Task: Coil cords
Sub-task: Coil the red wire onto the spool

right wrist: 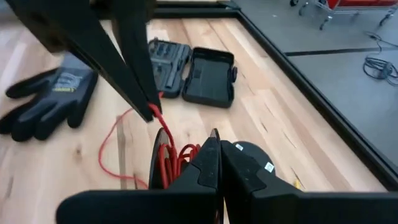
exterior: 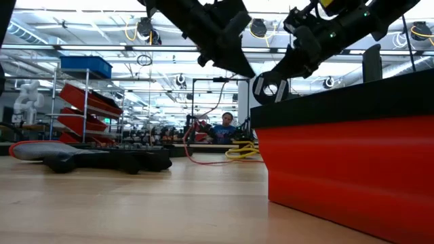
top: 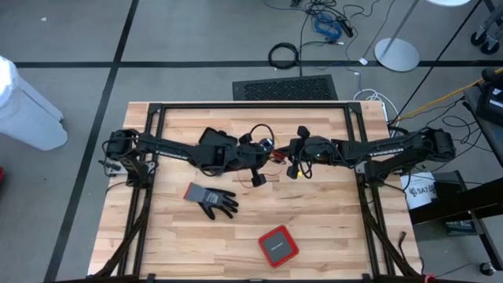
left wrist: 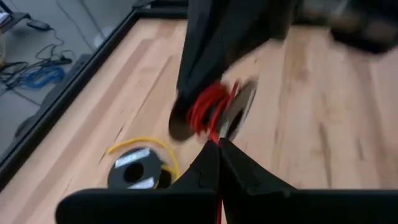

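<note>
Red cord [right wrist: 169, 155] — between both end effectors

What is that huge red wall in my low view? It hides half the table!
Observer: It is only a small square red box with a dark top. It sits near the front edge of the table, right by your camera.
Operator: Who has the red wire?
Observer: The left gripper pinches one strand of the red wire in shut jaws. The rest is bunched in loops at the tip of the right gripper.
Operator: And the yellow one?
Observer: The yellow wire lies loose on the table by a round black part, and neither gripper is on it.
</note>
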`<state>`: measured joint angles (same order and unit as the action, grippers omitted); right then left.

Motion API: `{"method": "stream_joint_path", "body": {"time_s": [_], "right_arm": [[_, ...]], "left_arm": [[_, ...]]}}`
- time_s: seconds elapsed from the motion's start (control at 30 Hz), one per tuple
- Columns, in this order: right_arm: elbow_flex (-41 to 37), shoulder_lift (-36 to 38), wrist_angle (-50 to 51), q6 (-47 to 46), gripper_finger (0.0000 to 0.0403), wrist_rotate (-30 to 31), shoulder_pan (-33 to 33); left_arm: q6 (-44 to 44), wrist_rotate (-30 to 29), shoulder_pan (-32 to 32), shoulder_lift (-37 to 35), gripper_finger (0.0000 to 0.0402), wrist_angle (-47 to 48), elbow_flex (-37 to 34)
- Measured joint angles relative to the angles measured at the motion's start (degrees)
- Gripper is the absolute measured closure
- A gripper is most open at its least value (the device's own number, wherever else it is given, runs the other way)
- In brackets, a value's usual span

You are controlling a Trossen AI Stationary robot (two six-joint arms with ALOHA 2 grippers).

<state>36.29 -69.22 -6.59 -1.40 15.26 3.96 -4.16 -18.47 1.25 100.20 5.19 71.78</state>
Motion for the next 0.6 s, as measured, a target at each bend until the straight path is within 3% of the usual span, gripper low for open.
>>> {"method": "stream_joint_path", "body": {"time_s": [0.17,0.6], "right_arm": [[0.0,-3.6,-5.7,1.7,0.0403,4.1,0.0],[0.0,-9.3,-15.7,2.1,0.0403,5.8,0.0]], "left_arm": [[-3.4,3.1,-0.1,0.0,0.0394,0.0,1.0],[-7.3,2.7,-0.6,0.3,0.0380,-2.1,1.1]]}}
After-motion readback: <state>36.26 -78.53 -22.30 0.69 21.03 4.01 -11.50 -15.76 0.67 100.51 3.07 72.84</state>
